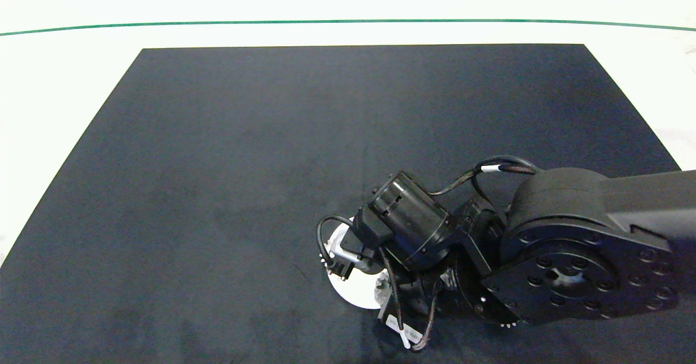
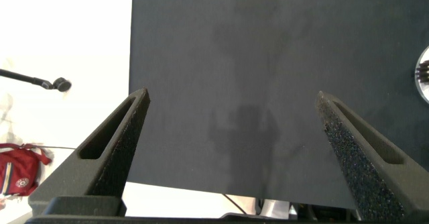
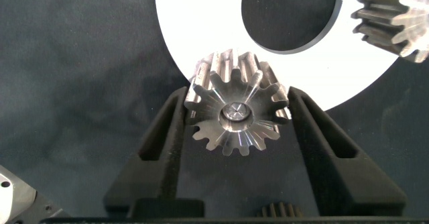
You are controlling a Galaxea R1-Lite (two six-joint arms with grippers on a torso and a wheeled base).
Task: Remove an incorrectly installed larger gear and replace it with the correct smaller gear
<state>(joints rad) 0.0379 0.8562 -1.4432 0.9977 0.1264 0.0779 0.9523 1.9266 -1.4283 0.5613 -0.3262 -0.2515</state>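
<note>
In the right wrist view the larger gear (image 3: 238, 113), silvery with pointed teeth and a pin in its small centre bore, stands at the rim of a white disc (image 3: 201, 23) with a round hole. My right gripper (image 3: 238, 100) is shut on it, one dark finger pressed against each side. Another silvery gear (image 3: 392, 19) shows partly at the disc's other side; I cannot tell whether it is the smaller gear. In the head view the right wrist (image 1: 408, 222) partly hides the held gear. My left gripper (image 2: 231, 130) hangs open over the bare mat.
The white disc (image 1: 353, 293) lies near the front edge of a dark mat (image 1: 244, 162) on a white table. A small dark gear (image 3: 278, 214) peeks between the right fingers' bases. Cables loop around the right wrist. The disc's edge (image 2: 423, 73) shows in the left wrist view.
</note>
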